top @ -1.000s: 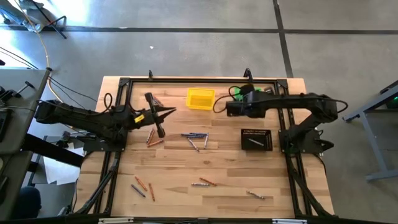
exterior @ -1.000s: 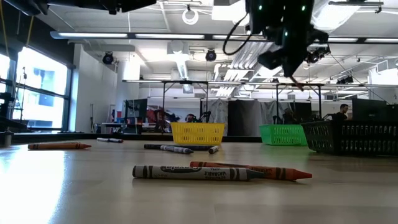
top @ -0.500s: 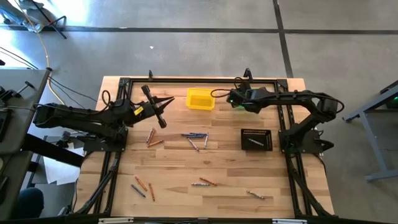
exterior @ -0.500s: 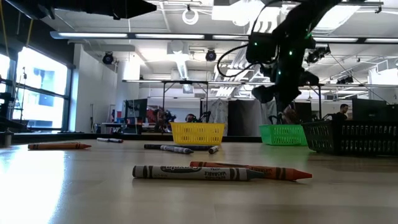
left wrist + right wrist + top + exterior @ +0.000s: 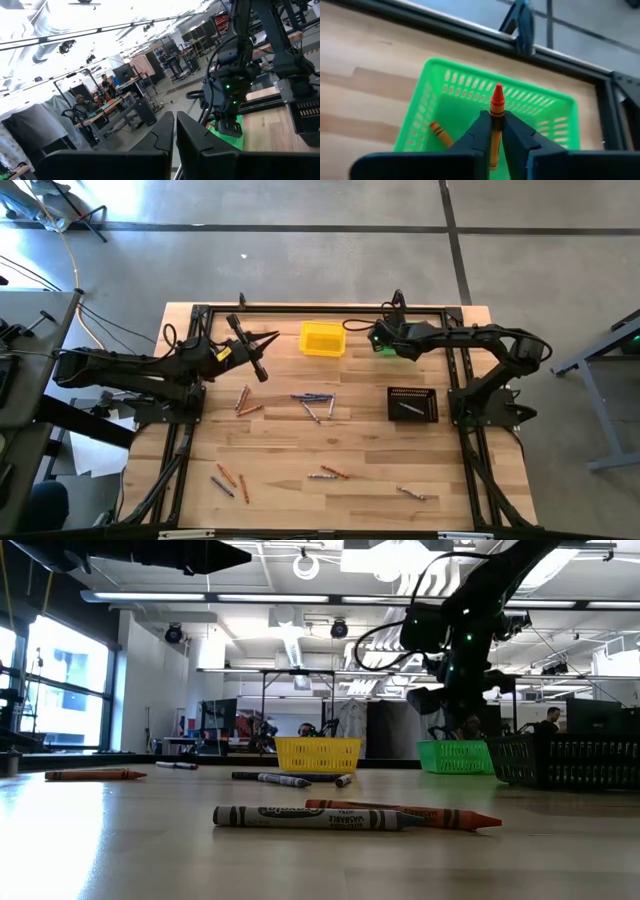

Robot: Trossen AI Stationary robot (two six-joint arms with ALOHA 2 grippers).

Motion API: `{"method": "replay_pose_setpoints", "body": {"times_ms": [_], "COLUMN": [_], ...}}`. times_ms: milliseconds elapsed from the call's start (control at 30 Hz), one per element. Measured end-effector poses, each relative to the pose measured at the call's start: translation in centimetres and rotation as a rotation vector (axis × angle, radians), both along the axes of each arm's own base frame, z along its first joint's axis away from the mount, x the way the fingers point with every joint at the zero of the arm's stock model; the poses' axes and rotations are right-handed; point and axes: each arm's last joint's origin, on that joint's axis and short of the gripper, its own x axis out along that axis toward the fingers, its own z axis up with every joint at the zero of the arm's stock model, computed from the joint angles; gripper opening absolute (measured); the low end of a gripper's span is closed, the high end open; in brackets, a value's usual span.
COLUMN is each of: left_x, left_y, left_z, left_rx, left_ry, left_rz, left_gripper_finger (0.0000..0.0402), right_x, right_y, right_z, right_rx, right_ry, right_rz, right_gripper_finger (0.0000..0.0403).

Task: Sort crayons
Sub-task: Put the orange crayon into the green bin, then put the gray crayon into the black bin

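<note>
Along the far edge of the light wooden table (image 5: 400, 460), a small yellow plastic square bin (image 5: 322, 339) is set near the middle, and a small green plastic square bin (image 5: 470, 105) is parked to its right. A black ribbed plastic tray (image 5: 412, 404) is placed nearer than the green bin, with one thin stick lying in it. The small thin wax crayons (image 5: 312, 402) are scattered across the middle and the near part of the table. One is lying inside the green bin, and another is pinched above it by the right gripper (image 5: 492, 131).
</note>
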Motion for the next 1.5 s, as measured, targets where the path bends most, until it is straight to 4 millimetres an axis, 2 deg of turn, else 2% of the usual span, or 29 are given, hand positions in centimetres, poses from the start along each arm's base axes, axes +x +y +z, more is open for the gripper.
{"method": "replay_pose_setpoints", "body": {"times_ms": [200,333,467,600,833,1033,1200,1300,1500], "left_x": [0.0,0.0,0.0,0.0,0.1,0.1,0.1,0.1,0.1], "left_y": [0.0,0.0,0.0,0.0,0.0,-0.1,-0.3,-0.4,-0.6], "left_z": [0.0,0.0,0.0,-0.2,-0.4,-0.4,-0.4,-0.4,-0.4], "left_rx": [0.0,-0.001,-0.001,-0.002,-0.018,-0.046,-0.059,-0.059,-0.059], "left_ry": [0.003,0.003,0.004,0.017,0.032,0.022,0.016,0.016,0.017], "left_rz": [0.0,0.0,0.0,0.0,0.007,0.002,-0.011,-0.018,-0.023], "left_gripper_finger": [0.001,0.001,0.001,0.001,0.001,0.001,0.001,0.001,0.001], "right_x": [-0.4,-0.8,-1.1,-1.2,-1.8,-3.0,-4.1,-4.3,-4.5], "right_y": [0.4,1.3,4.4,9.7,19.9,26.6,30.7,32.7,35.0], "right_z": [1.8,5.3,8.7,9.7,8.3,6.1,3.4,1.7,-1.3], "right_rx": [0.024,0.055,0.156,0.323,0.571,0.725,0.872,0.922,1.003], "right_ry": [-0.068,-0.202,-0.38,-0.487,-0.484,-0.46,-0.323,-0.241,-0.052], "right_rz": [0.048,0.13,0.267,0.362,0.376,0.283,0.183,0.189,0.267], "right_gripper_finger": [0.0086,0.0096,0.0098,0.0098,0.0099,0.0099,0.0099,0.0099,0.0099]}}
